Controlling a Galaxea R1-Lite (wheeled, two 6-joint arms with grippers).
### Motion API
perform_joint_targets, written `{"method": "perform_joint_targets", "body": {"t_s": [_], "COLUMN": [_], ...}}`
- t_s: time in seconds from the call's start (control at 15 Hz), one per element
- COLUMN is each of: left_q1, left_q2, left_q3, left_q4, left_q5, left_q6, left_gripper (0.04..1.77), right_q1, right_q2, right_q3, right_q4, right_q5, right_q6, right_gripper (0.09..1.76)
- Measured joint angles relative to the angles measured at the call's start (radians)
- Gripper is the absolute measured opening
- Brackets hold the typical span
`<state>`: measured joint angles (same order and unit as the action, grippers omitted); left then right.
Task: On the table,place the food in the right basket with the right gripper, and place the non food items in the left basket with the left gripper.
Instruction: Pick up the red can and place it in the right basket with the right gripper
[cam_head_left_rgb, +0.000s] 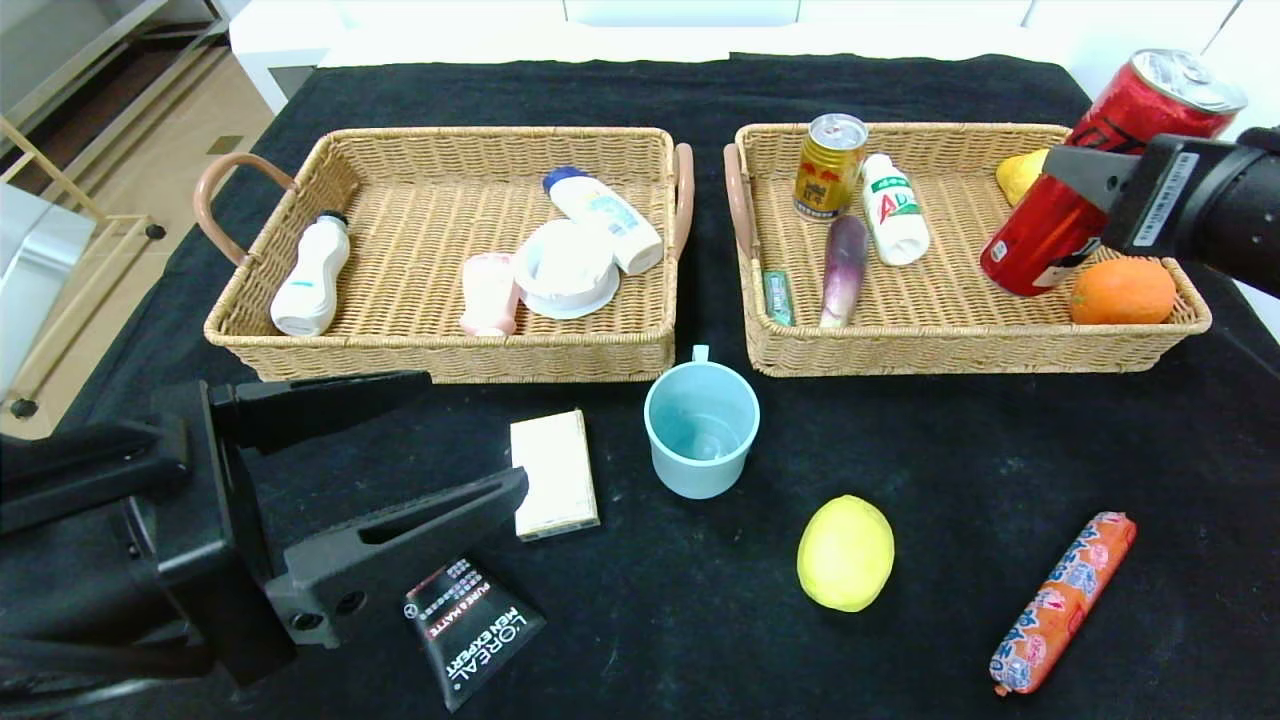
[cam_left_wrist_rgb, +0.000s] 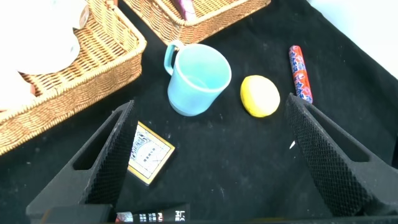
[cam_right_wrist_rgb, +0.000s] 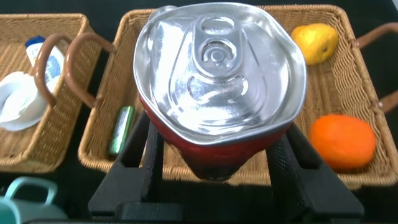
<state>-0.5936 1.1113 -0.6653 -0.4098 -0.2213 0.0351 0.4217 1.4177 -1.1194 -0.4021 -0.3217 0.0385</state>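
On the black table, the right gripper grasps a red can over the right basket at two o'clock, while the left gripper hangs spread wide at eight o'clock.

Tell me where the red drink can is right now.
The red drink can is held tilted in the right tool, above the right end of the right basket, just over the orange and beside the yellow pear.

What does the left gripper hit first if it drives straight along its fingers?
Probably the cream box, lying low between the open left gripper fingers; the blue mug stands beyond it. Depth is uncertain.
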Motion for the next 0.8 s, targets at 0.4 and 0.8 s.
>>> {"method": "perform_joint_targets", "body": {"t_s": [0.4, 0.8], "left_q1": [-0.002, -0.007], "left_q2": [-0.003, -0.003], "left_q3": [0.006, 0.014], "left_q4": [0.0, 0.0], "left_q5": [0.0, 0.001], "left_q6": [0.015, 0.024], "left_gripper": [1.72, 1.72], "right_q1": [-0.104, -0.173], "right_q2": [0.203, 0.354], "right_q3": [-0.216, -0.329], "right_q4": [0.001, -0.007], "right_q5": [0.034, 0.054], "right_q6": [-0.006, 0.01], "right_gripper": [1.0, 1.0]}}
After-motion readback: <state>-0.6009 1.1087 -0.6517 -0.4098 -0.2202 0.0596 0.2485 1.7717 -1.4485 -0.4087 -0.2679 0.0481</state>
